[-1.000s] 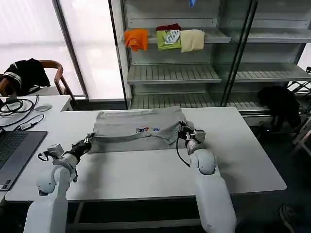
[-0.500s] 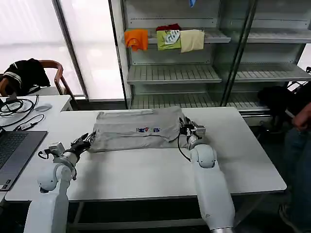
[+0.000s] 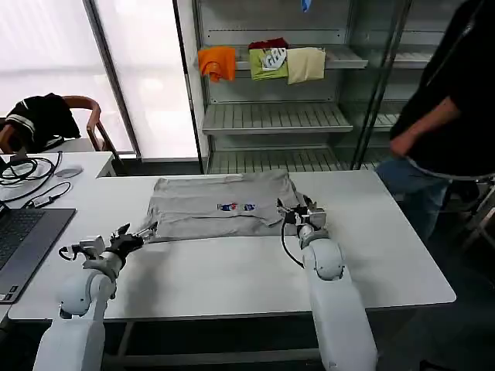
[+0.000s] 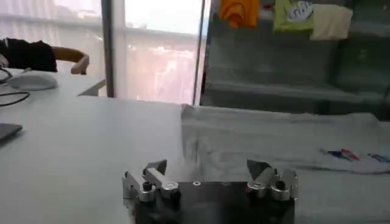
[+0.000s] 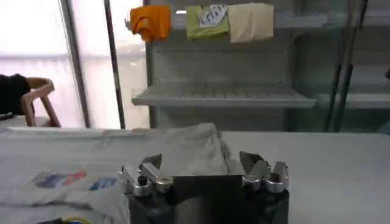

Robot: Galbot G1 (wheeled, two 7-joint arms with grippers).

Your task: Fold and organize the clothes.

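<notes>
A light grey shirt lies folded into a wide band across the far middle of the white table, its small multicoloured print facing up. My left gripper hovers low over the table just off the shirt's near left corner, open and holding nothing. In the left wrist view the left gripper faces the shirt, which starts just beyond its fingertips. Open too, my right gripper sits at the shirt's right edge. Seen from the right wrist, the right gripper has the shirt bunched just ahead of it.
A laptop and cables lie on the table's left end. Behind the table, a shelf unit holds orange, green and cream folded garments. A chair with a black garment stands far left.
The left gripper has slid back off the shirt's left corner. The right gripper has drawn slightly away from the right edge, and the shirt now lies flatter there.
</notes>
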